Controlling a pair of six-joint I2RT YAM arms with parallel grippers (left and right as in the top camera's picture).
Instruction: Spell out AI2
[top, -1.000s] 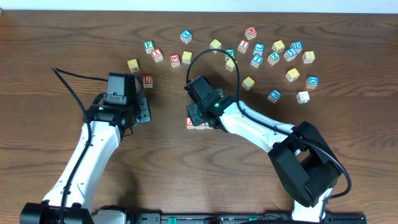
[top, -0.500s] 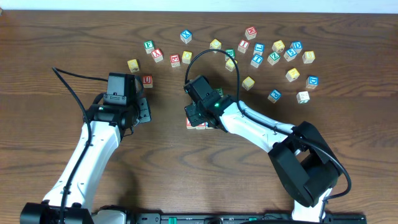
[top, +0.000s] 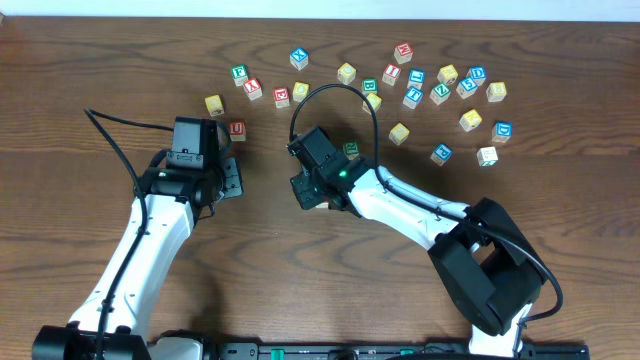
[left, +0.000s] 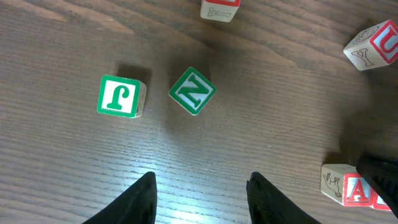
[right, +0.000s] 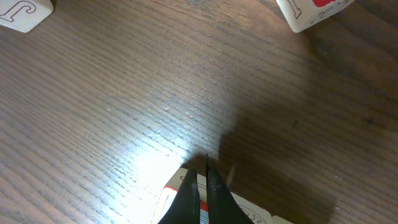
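Dark wood-grained tabletop is seen in every view. Near its middle the right gripper is held with fingers pressed together and nothing clamped between them, the tips set down at the edge of the red A block. Within the last second this gripper has been slid slightly toward the left edge. A green block behind it has thus been uncovered, and the red lettering once visible at its near side is now covered from above. A sideways nudge of the opening letter is judged to be under way, with at least three blocks already in a row. What is hidden overhead is supplied by the left wrist camera, where the A is read plainly just beside the dark fingers; only a red-and-white sliver is given by the right wrist camera. The left gripper, unmoved, is held apart and empty nearer the left edge. Spare lettered blocks are scattered along the far edge; no 2 can be made out.
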